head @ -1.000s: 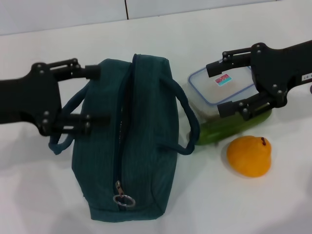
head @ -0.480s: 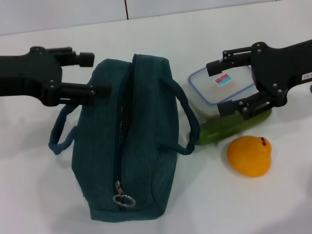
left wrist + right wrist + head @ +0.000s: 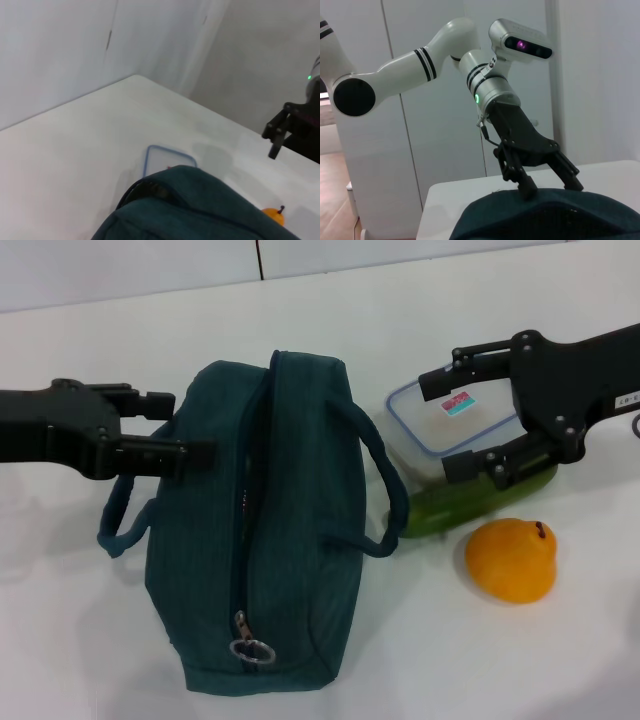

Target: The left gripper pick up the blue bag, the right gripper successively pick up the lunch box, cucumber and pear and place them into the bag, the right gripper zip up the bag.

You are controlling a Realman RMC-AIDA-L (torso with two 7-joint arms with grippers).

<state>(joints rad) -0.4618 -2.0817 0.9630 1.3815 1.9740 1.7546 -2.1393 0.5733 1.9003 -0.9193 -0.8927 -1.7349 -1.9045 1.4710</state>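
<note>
While the blue bag (image 3: 255, 530) lies lengthwise on the white table (image 3: 90, 640) with its zipper run along the top and the ring pull (image 3: 254, 651) at the near end, the left gripper (image 3: 182, 426) is held at the bag's far left side, its fingers parted, the tips touching or just short of the fabric; one rolled handle (image 3: 125, 525) is seen drooping just below and nearer than this gripper; the right gripper (image 3: 452, 424) is spread wide over the lunch box (image 3: 455, 430), one finger at its far edge and the other at its near edge, with nothing clamped; the cucumber (image 3: 475, 502) is found just under the nearer finger, against the box; the pear (image 3: 512, 559) sits nearer than the gripper, apart from it.
</note>
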